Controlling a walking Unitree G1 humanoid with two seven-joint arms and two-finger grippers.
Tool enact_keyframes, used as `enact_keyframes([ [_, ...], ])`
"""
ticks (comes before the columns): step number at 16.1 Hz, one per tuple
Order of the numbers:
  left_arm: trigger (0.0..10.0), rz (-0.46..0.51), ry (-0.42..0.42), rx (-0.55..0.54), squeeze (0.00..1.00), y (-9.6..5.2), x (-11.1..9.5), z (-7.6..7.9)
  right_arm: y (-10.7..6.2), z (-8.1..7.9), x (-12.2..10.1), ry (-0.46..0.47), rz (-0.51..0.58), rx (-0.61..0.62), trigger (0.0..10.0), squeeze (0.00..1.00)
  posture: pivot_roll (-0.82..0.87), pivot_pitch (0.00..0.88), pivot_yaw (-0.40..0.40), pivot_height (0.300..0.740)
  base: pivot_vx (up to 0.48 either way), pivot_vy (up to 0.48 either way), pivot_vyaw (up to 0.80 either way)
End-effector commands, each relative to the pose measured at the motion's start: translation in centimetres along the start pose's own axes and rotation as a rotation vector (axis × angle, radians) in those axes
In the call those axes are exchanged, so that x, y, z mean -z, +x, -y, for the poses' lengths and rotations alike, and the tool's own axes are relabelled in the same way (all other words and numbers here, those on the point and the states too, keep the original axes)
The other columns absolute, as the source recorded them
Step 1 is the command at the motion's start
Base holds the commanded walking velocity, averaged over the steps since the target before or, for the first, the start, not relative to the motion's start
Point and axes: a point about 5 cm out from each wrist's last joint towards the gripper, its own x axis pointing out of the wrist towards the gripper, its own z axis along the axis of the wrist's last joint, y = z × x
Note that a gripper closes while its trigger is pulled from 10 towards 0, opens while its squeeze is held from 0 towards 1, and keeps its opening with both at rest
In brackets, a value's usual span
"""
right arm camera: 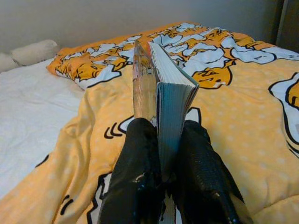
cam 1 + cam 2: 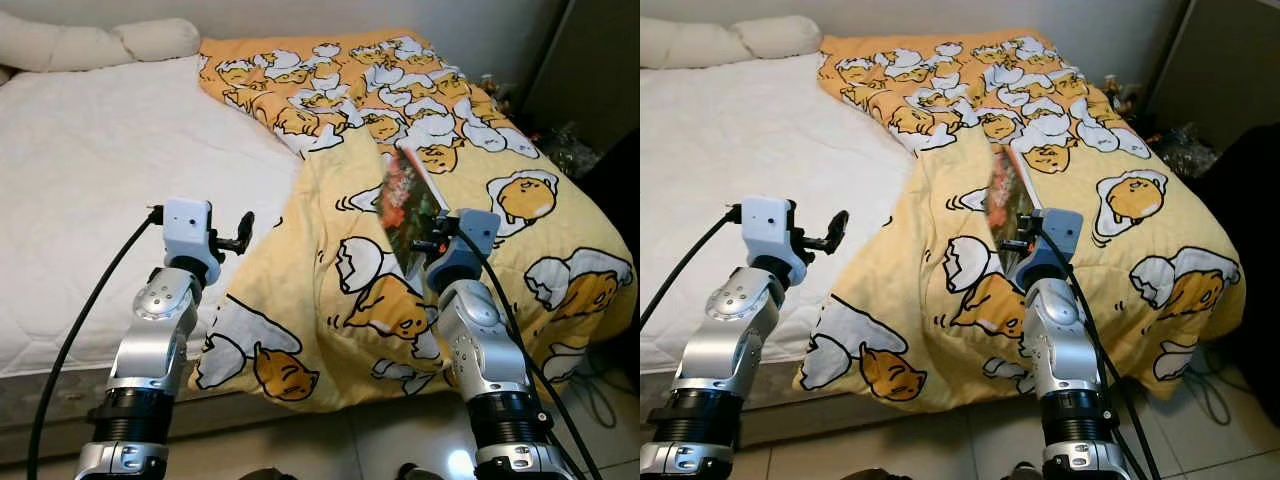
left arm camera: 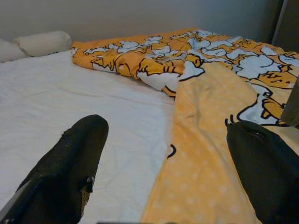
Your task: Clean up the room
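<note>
Hovering at centre-left of the head view, the left gripper waits with fingers spread and empty above the white mattress, likely free to help. Across the middle and right, the yellow cartoon blanket lies rumpled. At centre-right, the right gripper pinches a book by its lower edge — upright, clear of the bedding, probably for carrying off.

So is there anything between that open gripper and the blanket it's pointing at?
Nothing visible. The left gripper hovers open over the edge of the yellow blanket and the white mattress, with open air between its fingers. The book is off to the side, clamped in the right gripper.
</note>
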Motion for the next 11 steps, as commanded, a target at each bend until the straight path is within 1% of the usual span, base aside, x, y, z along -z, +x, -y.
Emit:
enact_keyframes([
  [1, 10.0, -0.005, 0.017, -0.016, 0.0, -0.01, 0.06, -0.32, 0.36, -0.33, -0.86, -0.015, 0.027, -0.013, 10.0, 0.0, 0.04, 0.0, 0.058, 0.74, 0.0, 0.352, 0.0],
  [11, 10.0, -0.003, 0.021, -0.006, 0.0, -0.14, 0.19, -0.28, 0.29, -0.34, -0.56, -0.026, 0.018, -0.011, 10.0, 0.0, 0.03, 0.0, 0.061, 0.74, 0.0, 0.358, 0.0],
])
